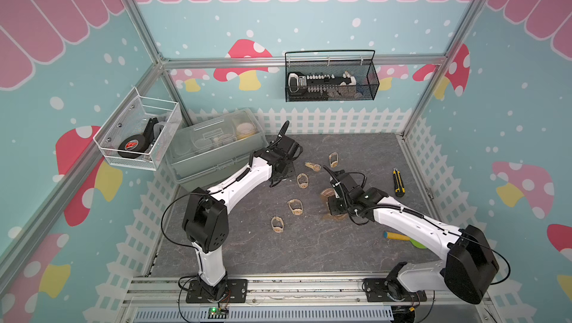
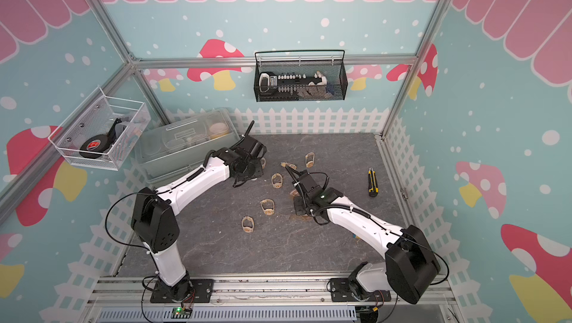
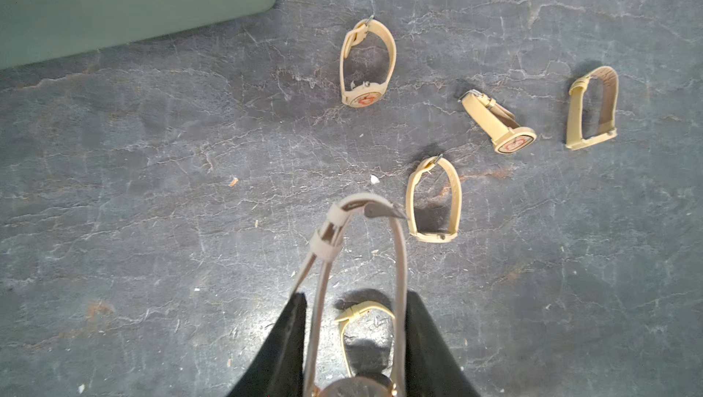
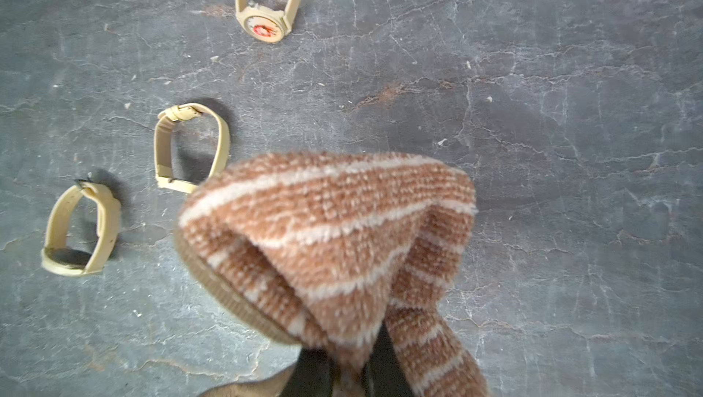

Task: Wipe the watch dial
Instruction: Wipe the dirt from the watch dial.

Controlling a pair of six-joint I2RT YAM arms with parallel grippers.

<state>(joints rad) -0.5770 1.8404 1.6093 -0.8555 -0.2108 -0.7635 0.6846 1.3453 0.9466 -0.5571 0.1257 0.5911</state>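
Right wrist: cloth (image 4: 331, 231), open slate (image 4: 570, 147) beside.

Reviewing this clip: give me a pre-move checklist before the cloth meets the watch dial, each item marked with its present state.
1. The left jaws grip the taupe-strapped wristwatch: ok.
2. The shut right jaws pinch the brown-and-cream striped terry cloth: ok.
3. The round dial faces the cloth: cannot tell; only its edge shows.
4. Cloth touching dial: not ok; the arms stand apart in both top views.
5. The loose beige wristwatch on the grey slate tabletop is clear of the path: cannot tell.
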